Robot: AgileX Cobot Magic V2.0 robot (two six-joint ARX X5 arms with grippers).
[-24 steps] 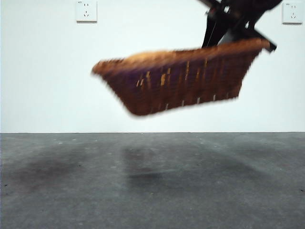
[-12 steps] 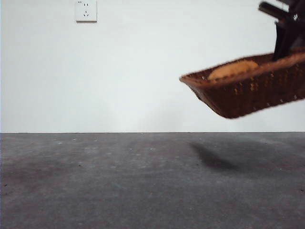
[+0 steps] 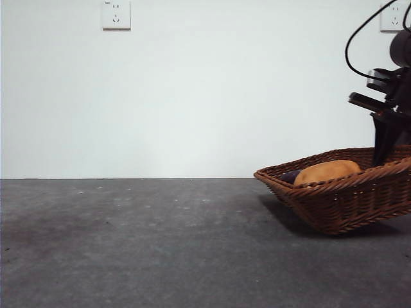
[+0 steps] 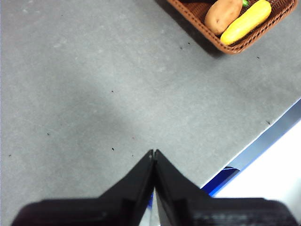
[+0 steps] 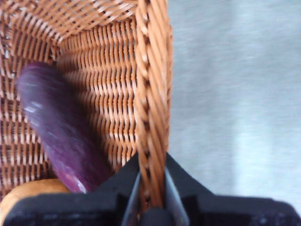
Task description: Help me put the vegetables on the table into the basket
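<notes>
Basket [image 3: 340, 205] sits at the right edge of the table [image 3: 160, 244], its near-left corner on the surface, the rest running out of the front view to the right. It looks slightly tilted, the right part higher; whether the whole base is down can't be told.

Right gripper [image 5: 151, 188] grips the basket rim [image 5: 153, 94], jaws clamped on the braided edge, one jaw inside the basket and one outside. In the front view the dark arm [image 3: 388, 115] comes down at the far right behind the rim.

Inside the basket: eggplant [image 5: 61, 136] lies along the wall close to the gripped rim, potato [image 5: 28, 193] just beside its lower end. From the front the potato [image 3: 327, 172] pokes above the rim, with a dark bit of eggplant [image 3: 290, 176] to its left. Left wrist view shows the potato [image 4: 222, 14] and corn [image 4: 246, 21] side by side, touching, in the basket [image 4: 225, 47], a green tip just visible behind.

Left gripper [image 4: 154, 157] hangs over bare table, well apart from the basket, jaws together, holding nothing.

No vegetables lie on the table itself.
</notes>
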